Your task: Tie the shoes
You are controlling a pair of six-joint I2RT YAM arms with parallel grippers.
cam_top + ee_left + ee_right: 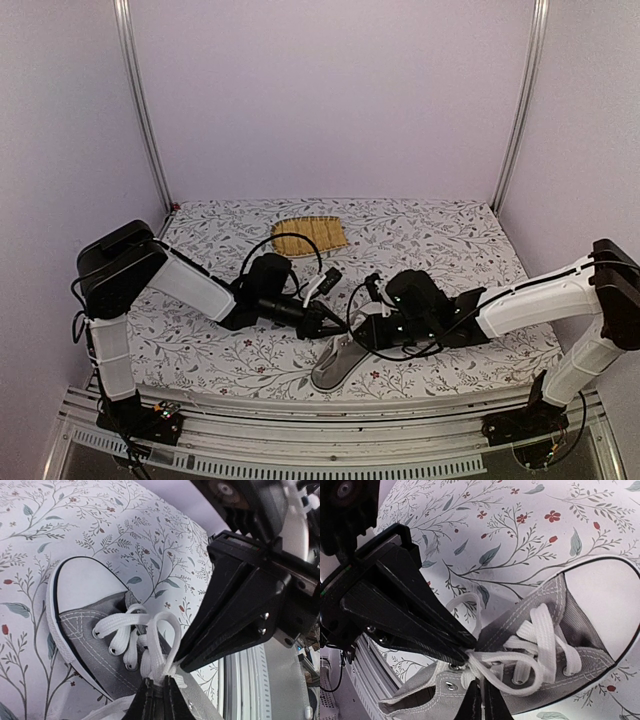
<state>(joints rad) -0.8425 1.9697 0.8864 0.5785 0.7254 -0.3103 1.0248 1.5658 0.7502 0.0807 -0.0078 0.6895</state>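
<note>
Left wrist view: clamping loop of flat white laces (131,624) w/ L gripper (159,686), pinching another strand w/ R gripper (481,694), over small grey canvas sneaker (87,622) at front edge of floral-cloth table (450,245); judging approx halfway, knot not yet pulled.

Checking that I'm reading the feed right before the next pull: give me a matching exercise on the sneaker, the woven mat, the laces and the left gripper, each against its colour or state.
1 sneaker
2 woven mat
3 laces
4 left gripper

A yellow
B white, looped
C grey canvas
D shut on a lace loop

Pairs: 1-C, 2-A, 3-B, 4-D
</note>
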